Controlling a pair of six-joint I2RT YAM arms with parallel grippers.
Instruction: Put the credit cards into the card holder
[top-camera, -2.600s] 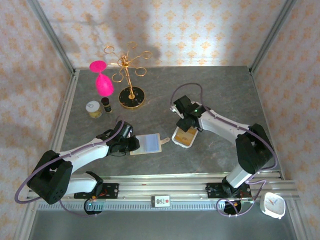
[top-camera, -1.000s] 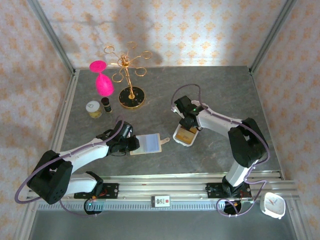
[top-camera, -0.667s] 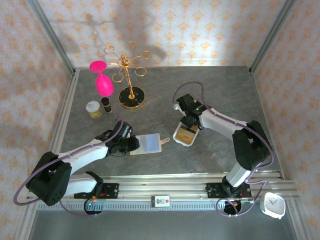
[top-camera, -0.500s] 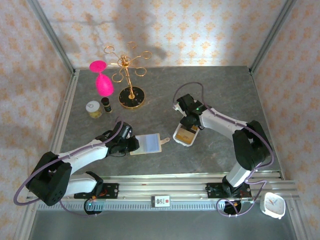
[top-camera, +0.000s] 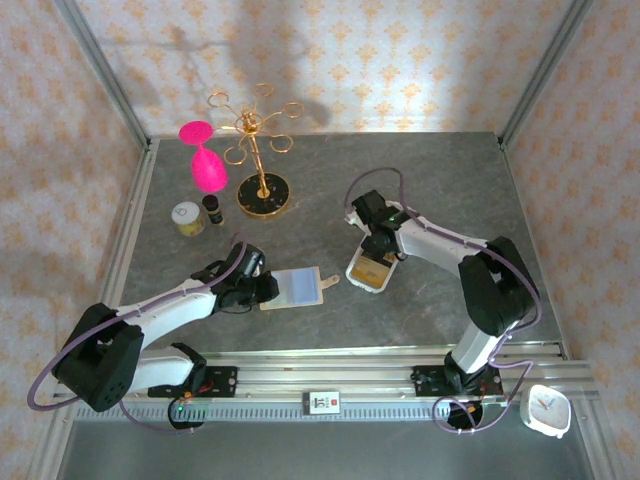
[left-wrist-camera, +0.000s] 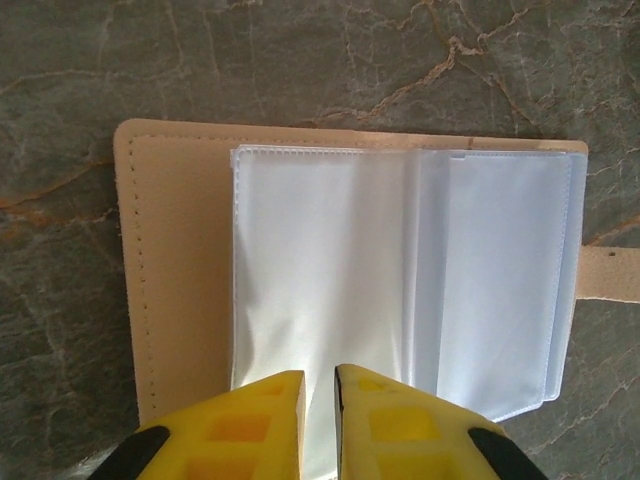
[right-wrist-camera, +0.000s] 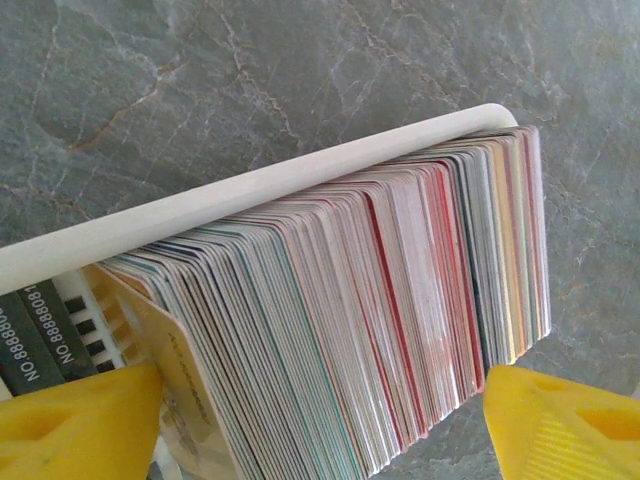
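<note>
My right hand (top-camera: 375, 241) had shifted slightly, standing open astride the credit cards (right-wrist-camera: 330, 290) packed in their white tray (right-wrist-camera: 250, 190), while my left hand (left-wrist-camera: 318, 400) stayed slightly open over the open card holder (left-wrist-camera: 170, 260) on the table (top-camera: 450, 180).

Grey marble table (top-camera: 450, 180) with card holder (top-camera: 298, 288), card tray (top-camera: 368, 270), gold stand (top-camera: 262, 197), jar (top-camera: 186, 218).

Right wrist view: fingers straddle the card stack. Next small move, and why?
Probably narrow the right gripper onto the tan card leaning off the stack's end beside one finger. The open jaws straddle all the credit cards in the white tray, so closing here would clamp the lot. The left gripper is slightly open over the card holder.
</note>
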